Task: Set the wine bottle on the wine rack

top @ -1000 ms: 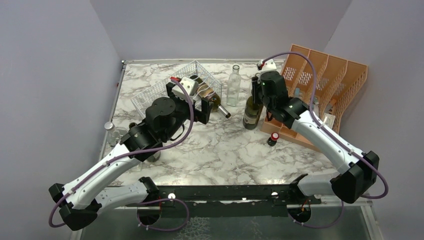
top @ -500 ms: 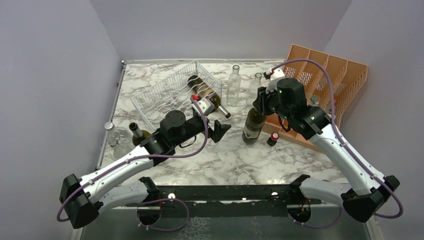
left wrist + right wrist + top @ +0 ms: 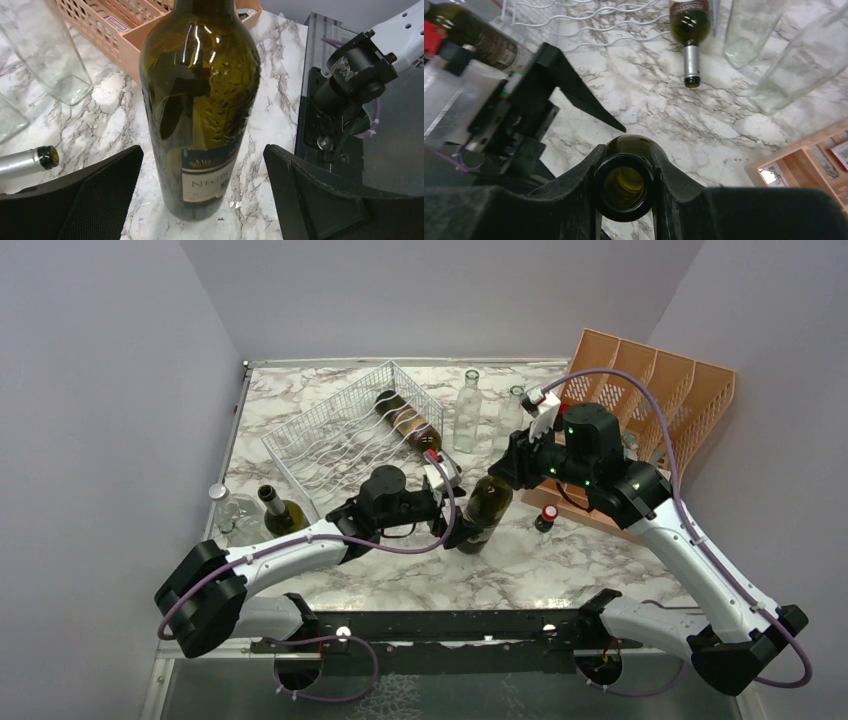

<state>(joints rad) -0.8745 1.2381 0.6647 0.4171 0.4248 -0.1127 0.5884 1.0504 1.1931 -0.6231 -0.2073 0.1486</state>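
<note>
Nearby, clear bottles [image 3: 45, 50] and an orange organizer [image 3: 125, 35] stand beyond the spread left gripper [image 3: 202, 165], whose fingers [image 3: 90, 200] flank the wine bottle [image 3: 200, 100]; the right gripper [image 3: 624, 150] clamps its neck.

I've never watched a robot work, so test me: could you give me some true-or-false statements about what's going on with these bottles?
The right end effector holds the dark bottle by its neck. True.
The left end effector is clamped on that bottle. False: its fingers stand open on either side.
The wire rack holds no bottles. False: a second bottle lies in it.
An orange organizer stands at the table's right side. True.
</note>
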